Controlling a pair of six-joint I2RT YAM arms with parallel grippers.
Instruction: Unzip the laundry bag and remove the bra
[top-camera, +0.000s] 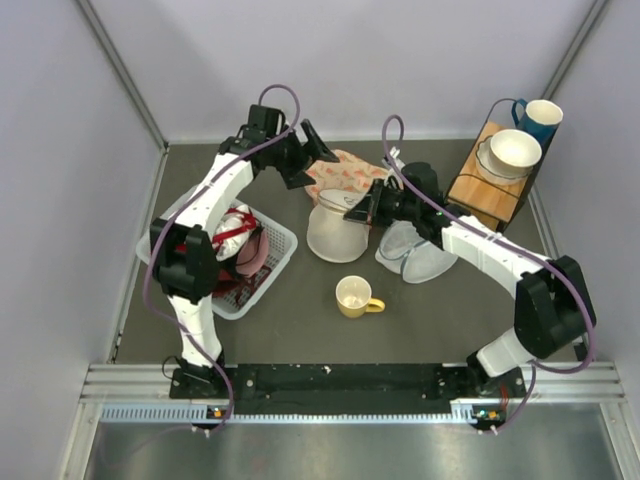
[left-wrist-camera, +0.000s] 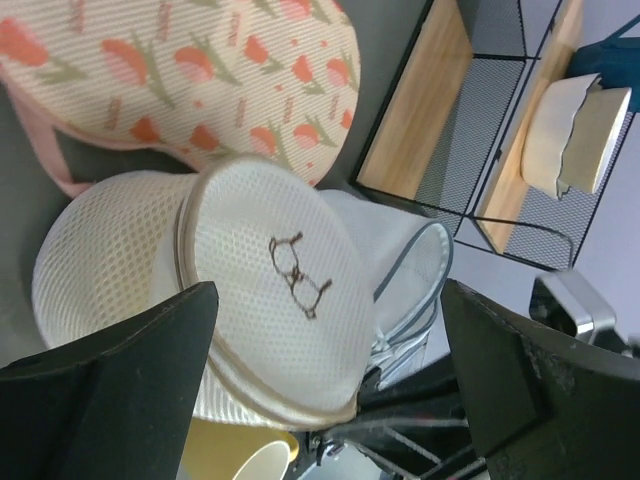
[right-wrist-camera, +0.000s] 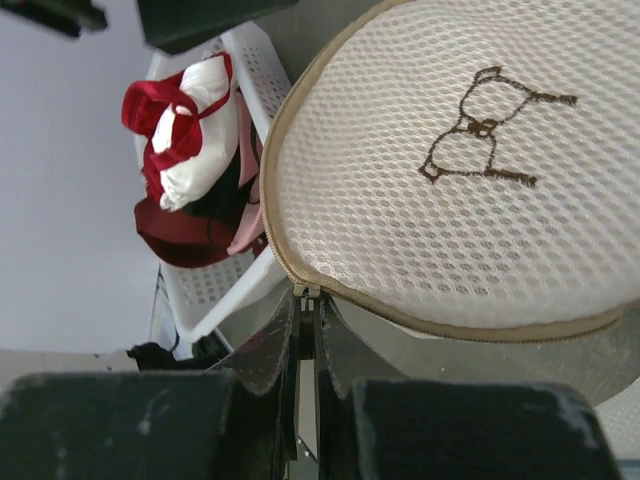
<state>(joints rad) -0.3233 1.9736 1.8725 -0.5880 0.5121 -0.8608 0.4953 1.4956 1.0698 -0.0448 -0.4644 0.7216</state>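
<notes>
Grey table (top-camera: 440, 320) is carrying everything: left gripper (top-camera: 312, 158) is hanging wide apart beyond the bag (top-camera: 333, 228), right gripper (top-camera: 358, 212) is pinching its zipper pull (right-wrist-camera: 306, 291). Unbraced, the bag is risking dragging along, not unzipping; bra unseen.

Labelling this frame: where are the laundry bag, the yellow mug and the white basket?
laundry bag (left-wrist-camera: 250, 320): left wrist view, mesh top.
yellow mug (top-camera: 353, 294): top external view, inside.
white basket (top-camera: 272, 272): top external view, right wall.
</notes>
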